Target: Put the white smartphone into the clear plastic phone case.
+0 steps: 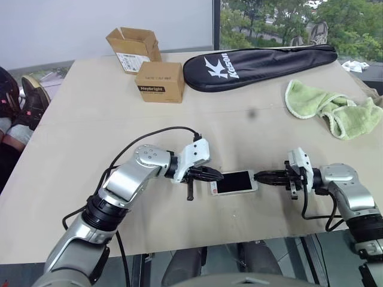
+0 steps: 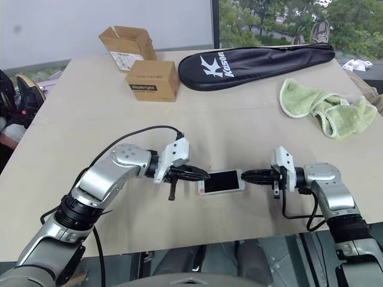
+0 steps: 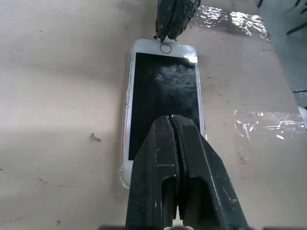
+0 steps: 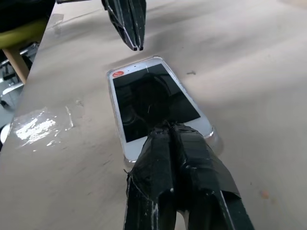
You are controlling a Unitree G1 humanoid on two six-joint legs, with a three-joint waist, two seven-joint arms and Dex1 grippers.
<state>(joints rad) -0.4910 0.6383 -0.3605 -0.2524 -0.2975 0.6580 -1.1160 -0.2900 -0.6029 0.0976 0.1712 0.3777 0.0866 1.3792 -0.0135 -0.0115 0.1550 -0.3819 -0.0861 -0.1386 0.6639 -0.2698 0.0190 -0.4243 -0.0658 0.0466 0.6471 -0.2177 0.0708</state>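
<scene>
The white smartphone point(image 1: 234, 182) is lying screen-up inside the clear plastic phone case point(image 4: 214, 139) near the counter's point(image 1: 90, 119) front edge, between the closed left fingers point(image 1: 209, 174) and closed right fingers point(image 1: 267, 176).

Beige table point(image 1: 90, 131), matte top with small scuffs, front edge near camera. Pale wall point(image 1: 90, 24) behind the far edge on the left; dark window frame point(image 1: 216, 24) beside it. Window point(image 1: 281, 21) to the right shows green trees in daylight. Lighting even, soft.
</scene>
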